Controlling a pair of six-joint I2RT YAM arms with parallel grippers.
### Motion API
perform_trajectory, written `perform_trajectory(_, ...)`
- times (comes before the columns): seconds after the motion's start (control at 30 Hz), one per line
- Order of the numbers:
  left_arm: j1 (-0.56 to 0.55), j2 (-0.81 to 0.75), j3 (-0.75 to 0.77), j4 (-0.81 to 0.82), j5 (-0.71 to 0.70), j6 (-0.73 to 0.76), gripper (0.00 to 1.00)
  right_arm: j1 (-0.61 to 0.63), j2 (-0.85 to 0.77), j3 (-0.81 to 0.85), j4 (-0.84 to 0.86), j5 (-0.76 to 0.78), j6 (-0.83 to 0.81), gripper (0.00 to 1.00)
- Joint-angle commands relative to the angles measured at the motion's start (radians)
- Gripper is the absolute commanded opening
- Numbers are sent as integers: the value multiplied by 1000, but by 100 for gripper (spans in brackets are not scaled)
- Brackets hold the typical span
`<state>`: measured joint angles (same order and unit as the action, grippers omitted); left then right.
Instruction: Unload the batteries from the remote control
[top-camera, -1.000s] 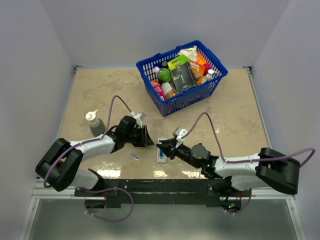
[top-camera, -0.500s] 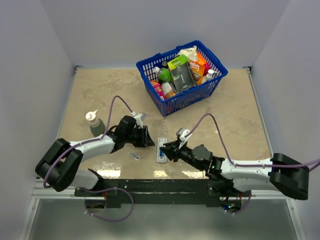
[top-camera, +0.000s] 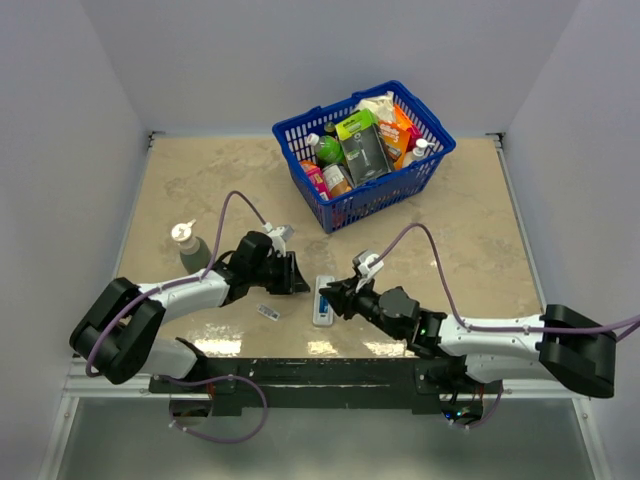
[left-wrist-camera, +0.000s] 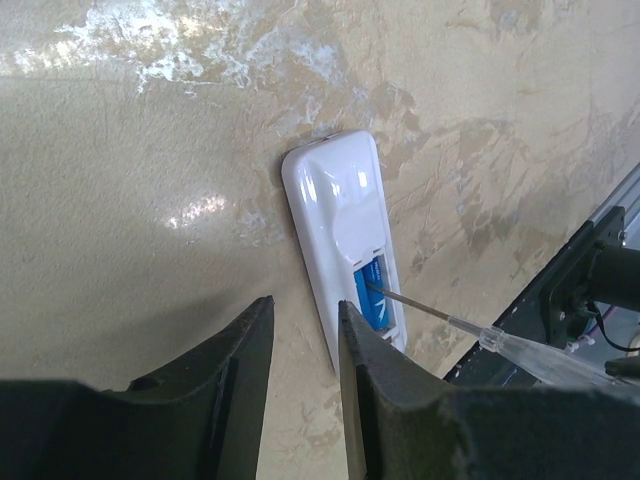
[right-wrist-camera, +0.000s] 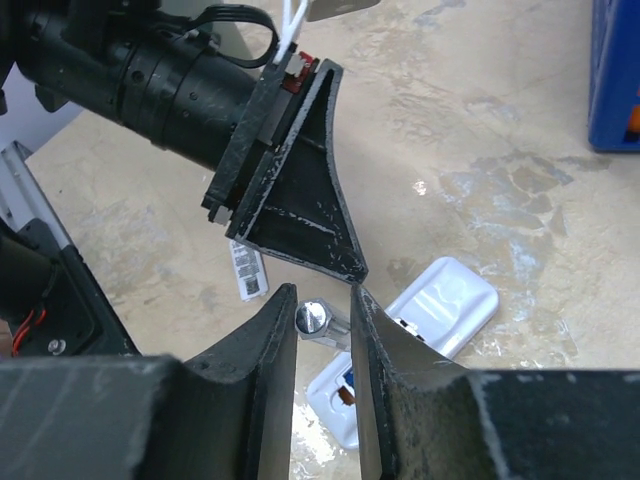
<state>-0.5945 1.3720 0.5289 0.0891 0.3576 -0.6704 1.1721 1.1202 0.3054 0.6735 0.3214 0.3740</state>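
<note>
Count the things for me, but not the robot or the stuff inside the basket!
Remote: 1
Batteries: 2, a blue one in the remote, a grey one loose
Bottle: 1
Basket: 1
Screwdriver: 1, in the right gripper
Total: 6

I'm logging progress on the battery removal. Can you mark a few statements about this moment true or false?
1. A blue battery sits in the recess of the remote control. True.
2. The right gripper holds a thin tool whose tip reaches that battery. True.
3. The remote control lies inside the blue basket. False: it lies on the table, on the near side of the basket.
4. The spray-top bottle has tipped over. False: it stands upright.
</note>
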Motion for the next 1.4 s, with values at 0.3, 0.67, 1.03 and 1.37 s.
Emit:
perform_trajectory(0.3,-1,82,10,138,119,11,36,-3,-26,-183,-71,100,204,5)
perform_trajectory(0.67,-24,174,19,150,129,12,31,-2,-103,-258,-25,136,238,3)
perform_trajectory(1.03,-25,196,16,106,86,29,29,-2,-111,-276,-2,137,247,3)
perform_trajectory(1.37,-25,115,75,17,-6,23,29,-2,-155,-203,-69,127,183,2)
